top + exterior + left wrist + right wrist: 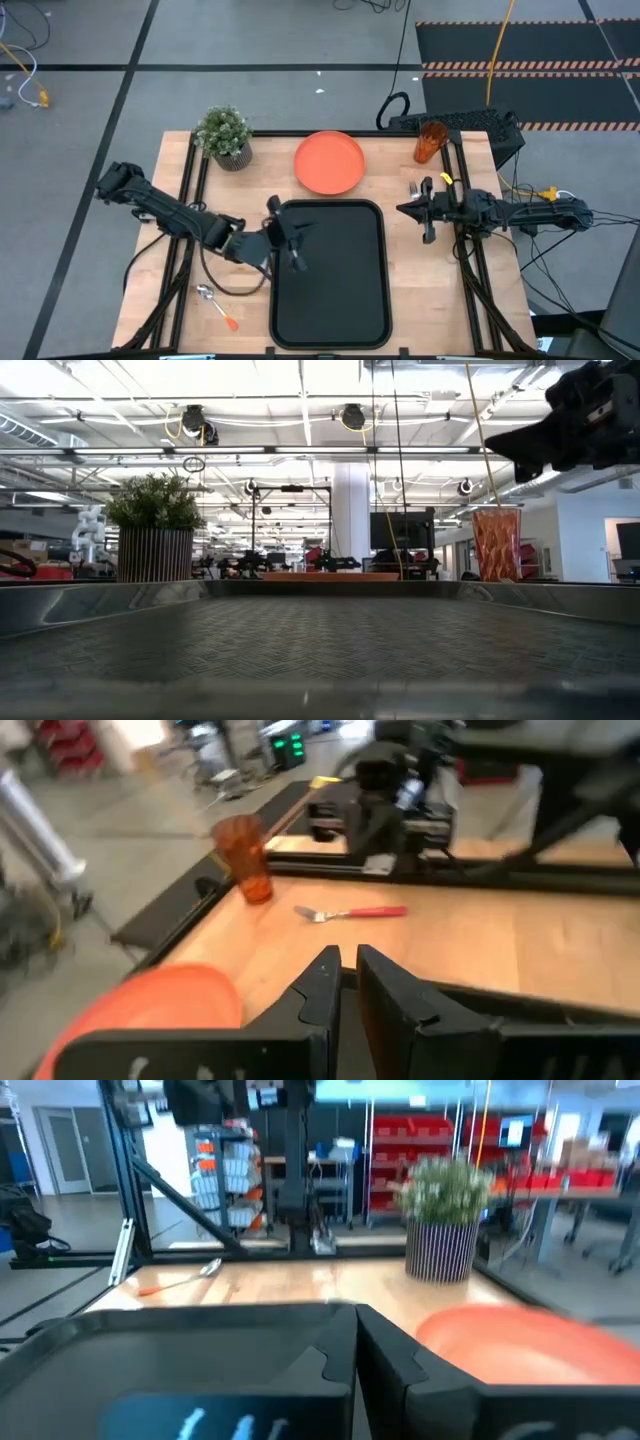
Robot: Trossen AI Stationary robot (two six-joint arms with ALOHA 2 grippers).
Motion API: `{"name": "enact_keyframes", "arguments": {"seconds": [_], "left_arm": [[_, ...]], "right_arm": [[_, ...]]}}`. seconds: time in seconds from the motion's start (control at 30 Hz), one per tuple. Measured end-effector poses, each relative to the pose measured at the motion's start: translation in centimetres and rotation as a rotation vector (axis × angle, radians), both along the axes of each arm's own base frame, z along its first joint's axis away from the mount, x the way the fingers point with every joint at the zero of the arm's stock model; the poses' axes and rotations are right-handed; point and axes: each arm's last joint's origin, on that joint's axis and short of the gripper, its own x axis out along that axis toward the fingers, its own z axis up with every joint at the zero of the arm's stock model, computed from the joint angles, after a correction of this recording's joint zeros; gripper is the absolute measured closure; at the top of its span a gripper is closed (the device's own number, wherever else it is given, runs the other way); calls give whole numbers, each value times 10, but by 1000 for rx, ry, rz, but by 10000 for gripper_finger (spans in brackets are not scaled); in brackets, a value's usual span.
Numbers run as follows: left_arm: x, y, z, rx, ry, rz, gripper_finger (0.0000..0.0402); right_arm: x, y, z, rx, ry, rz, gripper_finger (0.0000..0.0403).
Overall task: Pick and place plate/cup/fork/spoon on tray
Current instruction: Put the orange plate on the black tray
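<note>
Wooden tabletop lay under both my arms, and from what I saw nothing had been placed: the tray (330, 272) sat bare at the middle. The plate (329, 162) lay just beyond its far edge, the cup (431, 141) stood at the far right corner, the fork (350, 912) lay by the right gripper (424, 210), the spoon (216, 305) near left. My left gripper (291, 237) hung over the tray's left rim, fingers nearly together, holding nothing; the right was closed, empty. All four placements remained.
</note>
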Motion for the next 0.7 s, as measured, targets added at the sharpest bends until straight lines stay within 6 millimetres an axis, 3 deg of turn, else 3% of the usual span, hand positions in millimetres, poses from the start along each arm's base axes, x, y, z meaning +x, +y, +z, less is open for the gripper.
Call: {"name": "enact_keyframes", "arguments": {"seconds": [0.1,0.17,0.27,0.4,0.5,0.7], "left_arm": [[12,3,-7,49,60,0,360],[20,14,-1,20,62,49,360],[29,43,6,-38,129,160,360],[43,89,-7,-131,336,222,360],[55,117,-16,-198,428,186,360],[63,148,-25,-149,560,9,355]], "right_arm": [[0,0,4,-46,-34,-3,403],[0,0,4,-63,-39,-4,403],[0,0,4,-60,-38,-2,403],[0,0,4,-61,-36,4,403],[0,0,1,-46,-13,7,403],[0,0,-12,-20,124,11,403]]}}
